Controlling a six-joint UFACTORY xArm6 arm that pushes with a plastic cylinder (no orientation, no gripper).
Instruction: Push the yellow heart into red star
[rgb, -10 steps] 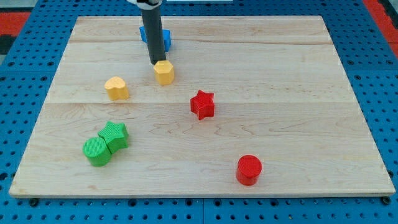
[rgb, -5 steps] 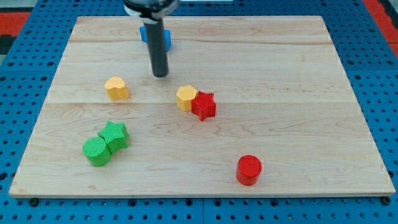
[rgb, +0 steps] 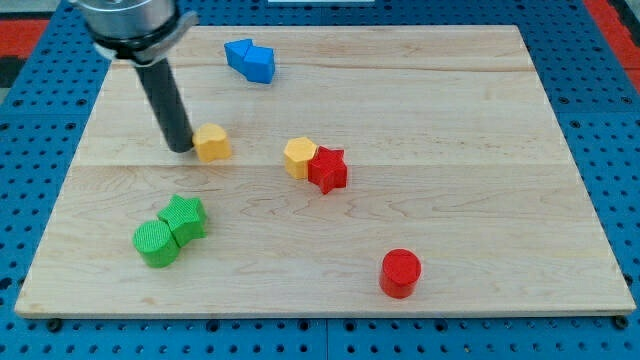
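Observation:
The yellow heart (rgb: 211, 142) lies on the wooden board (rgb: 450, 120), left of centre. My tip (rgb: 181, 148) stands right against the heart's left side. The red star (rgb: 327, 168) lies near the board's middle, well to the right of the heart. A yellow hexagon (rgb: 299, 157) touches the star's left side, between the heart and the star.
Two blue blocks (rgb: 250, 60) lie together at the view's top. A green star (rgb: 185, 217) and a green cylinder (rgb: 155, 243) touch each other at the lower left. A red cylinder (rgb: 400, 272) stands at the lower right of centre.
The yellow hexagon slid right and down against the red star. My tip then moved left around to the heart's left side, and the heart shifted a little to the right.

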